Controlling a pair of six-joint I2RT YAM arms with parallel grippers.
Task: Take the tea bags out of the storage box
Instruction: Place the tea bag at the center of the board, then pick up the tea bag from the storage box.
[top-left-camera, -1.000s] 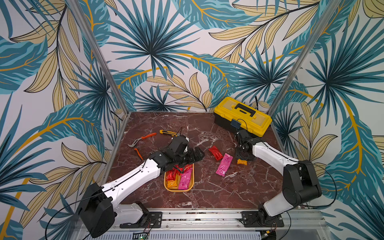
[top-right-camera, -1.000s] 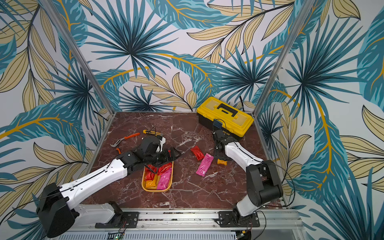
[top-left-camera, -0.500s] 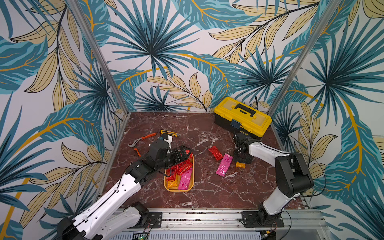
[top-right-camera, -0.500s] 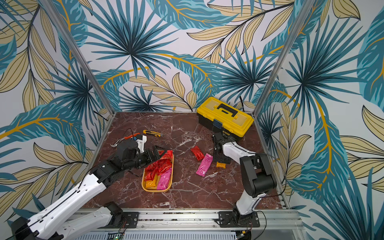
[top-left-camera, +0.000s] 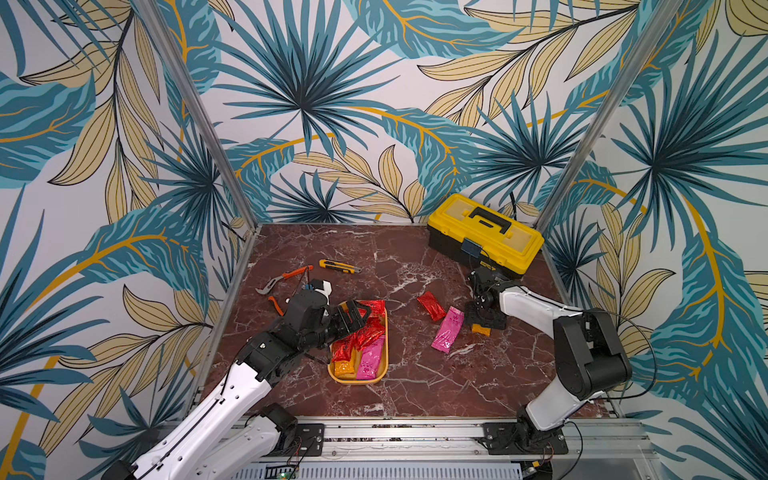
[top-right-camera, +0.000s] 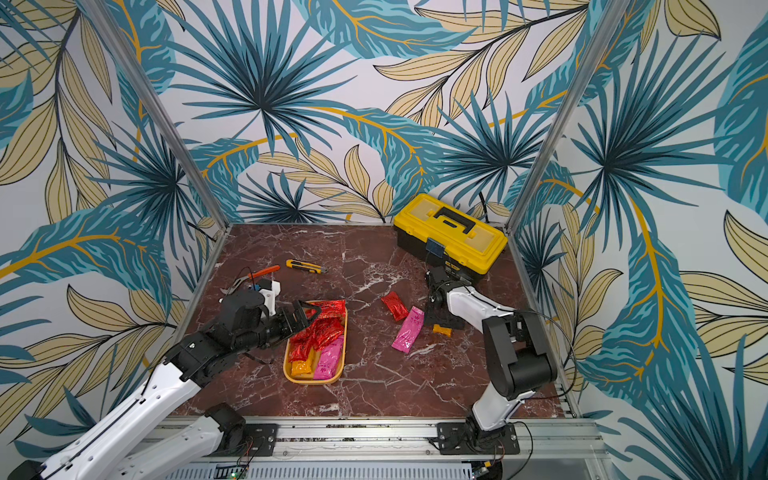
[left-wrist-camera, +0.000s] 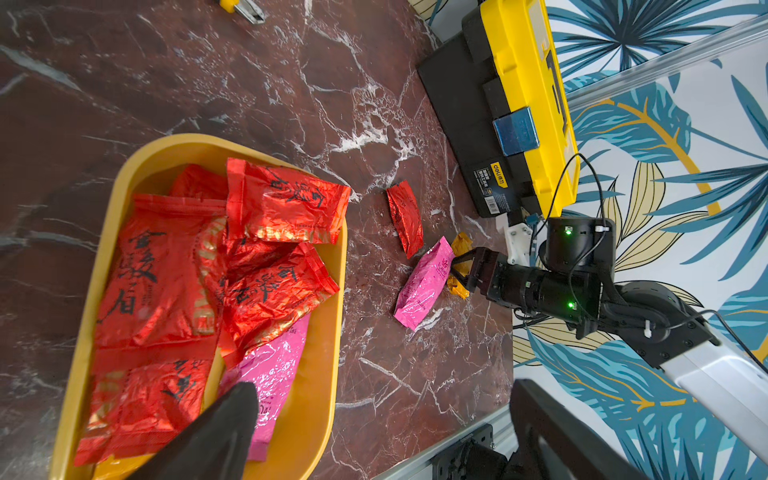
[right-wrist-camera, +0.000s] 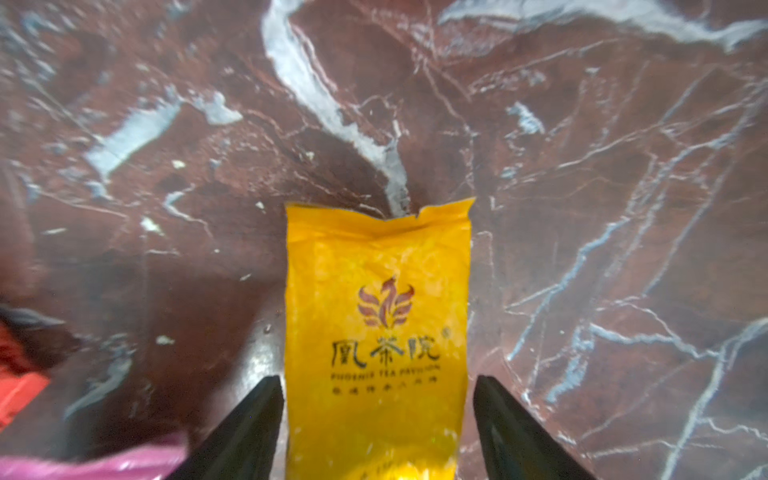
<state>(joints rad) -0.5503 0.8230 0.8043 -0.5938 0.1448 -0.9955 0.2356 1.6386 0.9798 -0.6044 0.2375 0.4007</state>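
The storage box (top-left-camera: 358, 380) (top-right-camera: 312, 382) is a shallow mustard-yellow tray near the table's front middle. In it lie crinkly red tea bags (top-left-camera: 368, 332) (left-wrist-camera: 266, 286), a pink one (top-left-camera: 370, 359) and an orange one (top-left-camera: 344, 366). My left gripper (top-left-camera: 353, 316) (top-right-camera: 307, 318) (left-wrist-camera: 382, 415) hangs wide open and empty over the tray's far end. On the table to the right lie a red sachet (top-left-camera: 431, 305), a pink sachet (top-left-camera: 448, 334) and an orange-yellow sachet (top-left-camera: 481, 330) (right-wrist-camera: 378, 316). My right gripper (top-left-camera: 482, 321) (right-wrist-camera: 376, 380) points down, open, astride the orange-yellow sachet resting on the marble.
A yellow-lidded black toolbox (top-left-camera: 486, 232) stands at the back right, just behind my right wrist. A yellow utility knife (top-left-camera: 338, 266) and orange-handled pliers (top-left-camera: 284, 278) lie at the back left. Metal posts and patterned walls close in the marble table (top-left-camera: 415, 395).
My left gripper has drawn back leftward, from past the tray's far right corner to over its far end. The right jaws have widened around the orange-yellow sachet.
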